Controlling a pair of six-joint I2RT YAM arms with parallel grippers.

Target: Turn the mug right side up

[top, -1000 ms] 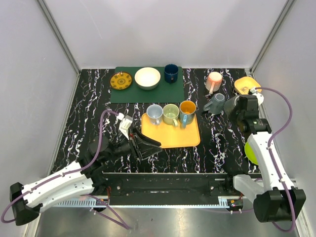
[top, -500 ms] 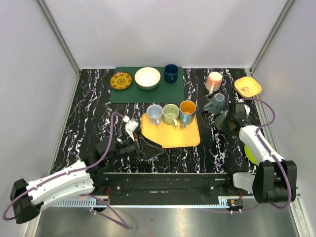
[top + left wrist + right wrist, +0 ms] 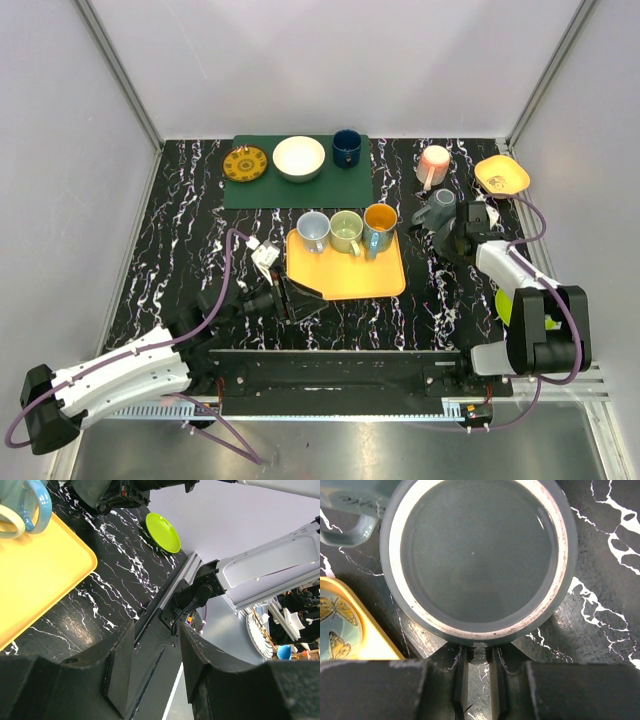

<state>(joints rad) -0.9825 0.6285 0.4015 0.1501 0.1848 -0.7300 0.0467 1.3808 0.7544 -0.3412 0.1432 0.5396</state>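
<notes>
The grey mug [image 3: 440,207] stands upside down on the black marble table, right of the yellow tray [image 3: 350,278]. In the right wrist view its base ring [image 3: 477,555] faces the camera, another grey mug at upper left. My right gripper [image 3: 459,228] is low at the mug's right side. The right gripper [image 3: 477,656] is shut to a thin slit, its tips at the mug's wall and part of the mug clamped between them. My left gripper [image 3: 295,298] hovers by the tray's front left corner. Seen from the left wrist, that gripper [image 3: 152,667] is open and empty.
Three upright mugs [image 3: 346,231] stand at the tray's back. A pink mug [image 3: 433,163] and an orange butterfly dish [image 3: 501,175] sit just behind the grey mug. A lime plate [image 3: 163,531] lies by the right arm. A green mat [image 3: 300,188] holds a plate, bowl and cup.
The right arm has swung in from the right and come down holding the grey mug, still shut. The left gripper came down a little.
</notes>
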